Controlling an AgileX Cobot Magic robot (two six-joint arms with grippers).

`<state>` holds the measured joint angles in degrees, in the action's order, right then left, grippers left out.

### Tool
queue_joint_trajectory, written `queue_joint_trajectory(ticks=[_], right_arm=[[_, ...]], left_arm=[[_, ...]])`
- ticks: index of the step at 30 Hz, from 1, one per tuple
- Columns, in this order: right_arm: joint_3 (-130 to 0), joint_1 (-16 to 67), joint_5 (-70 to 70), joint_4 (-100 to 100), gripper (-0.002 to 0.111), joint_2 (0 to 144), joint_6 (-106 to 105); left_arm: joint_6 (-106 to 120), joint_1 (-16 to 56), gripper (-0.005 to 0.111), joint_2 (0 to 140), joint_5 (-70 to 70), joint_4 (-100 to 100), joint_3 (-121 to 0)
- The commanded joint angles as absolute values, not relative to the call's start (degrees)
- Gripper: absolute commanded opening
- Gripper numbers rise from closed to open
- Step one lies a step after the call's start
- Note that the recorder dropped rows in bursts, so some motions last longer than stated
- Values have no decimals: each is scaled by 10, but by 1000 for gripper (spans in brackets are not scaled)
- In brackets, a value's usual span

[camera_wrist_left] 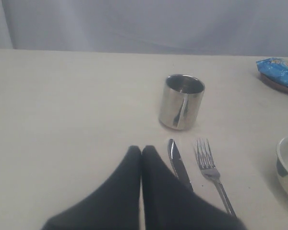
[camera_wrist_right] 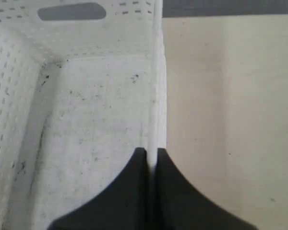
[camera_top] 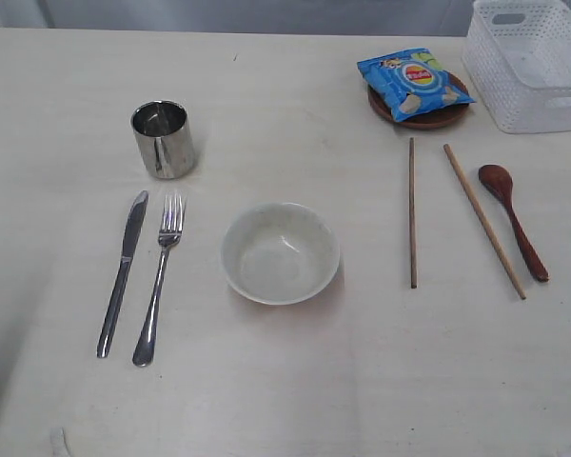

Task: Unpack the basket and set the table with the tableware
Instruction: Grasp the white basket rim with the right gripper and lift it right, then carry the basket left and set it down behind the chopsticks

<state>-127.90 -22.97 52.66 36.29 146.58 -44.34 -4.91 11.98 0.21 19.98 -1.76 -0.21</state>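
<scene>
One broad table [camera_top: 295, 381] carries everything, and the setting on it looks complete, so treat this as the clearing-away step. At its far right corner sits the basket [camera_top: 533, 109], and your right wrist view shows its floor bare. Next in size, the bowl [camera_top: 281, 257] stands empty near the middle. The plate [camera_top: 428, 121] lies just beside the basket with the blue chip bag [camera_top: 414, 81] resting on it, and the cup [camera_top: 164, 140] stands upright at the left. The chopsticks [camera_top: 412, 214] lie apart from each other right of the bowl, with the spoon [camera_top: 519, 228] just beyond them. The knife [camera_top: 122, 276] and fork [camera_top: 159, 276] lie side by side left of the bowl.

Your right gripper [camera_wrist_right: 151, 155] is pinched on the basket's side wall, one finger inside and one outside, and the wall runs straight away from the fingertips. You can't be sure which wall it is, since the exterior view crops the basket; probably the one farthest from the plate. Your left gripper [camera_wrist_left: 141, 152] hangs with its fingers pressed together on nothing, high above the table and well short of the knife, well apart from the basket. So the basket is the right arm's job, and the plate and spoon lie toward the table's middle from that grip, the side to steer clear of
</scene>
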Motion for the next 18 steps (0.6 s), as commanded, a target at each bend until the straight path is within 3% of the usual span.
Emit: queue_joint_trajectory(ticks=[1,18], right_arm=[[-1279,-203,550,395,-1,1481,-470],[-1279,-55,551,395,-1,1482,-490]], left_arm=[[-47,122,0,0,199,-17,0],[-47,122,0,0,199,-17,0]])
